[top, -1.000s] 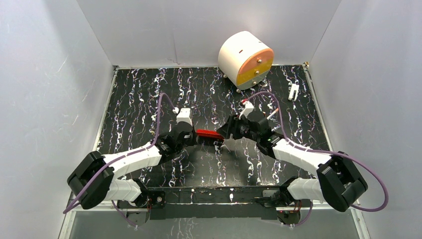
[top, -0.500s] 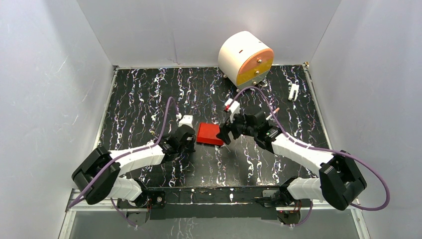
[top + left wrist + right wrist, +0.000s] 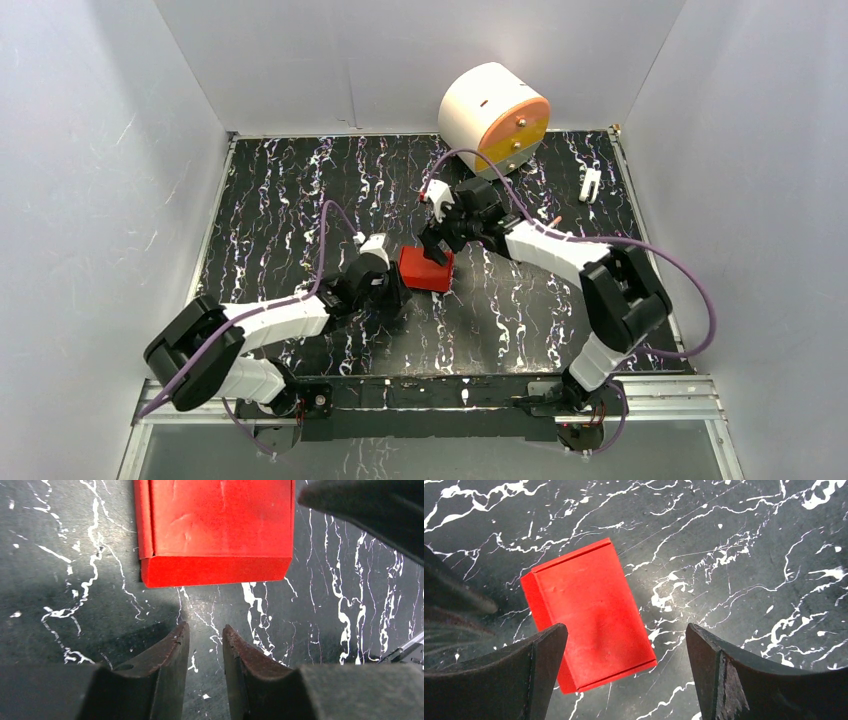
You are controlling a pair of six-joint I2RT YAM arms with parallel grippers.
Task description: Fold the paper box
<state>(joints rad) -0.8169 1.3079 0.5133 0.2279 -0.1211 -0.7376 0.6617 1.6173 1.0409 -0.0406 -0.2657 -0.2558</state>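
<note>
The paper box is a flat red rectangular box lying on the black marbled table, free of both grippers. The left wrist view shows its near edge just ahead of my left gripper. Those jaws stand slightly apart with only table between them. In the top view the left gripper sits at the box's left side. My right gripper hovers over the box's far end. It is wide open, and the box lies below, mostly toward its left finger.
A large white-and-orange drum stands at the back right of the table. A small white item lies near the right wall. White walls close in the left, back and right sides.
The box was held up edge-on between both grippers; it now lies flat on the table. Both grippers have opened. The right arm swung toward the back, and the left gripper drew back slightly.
</note>
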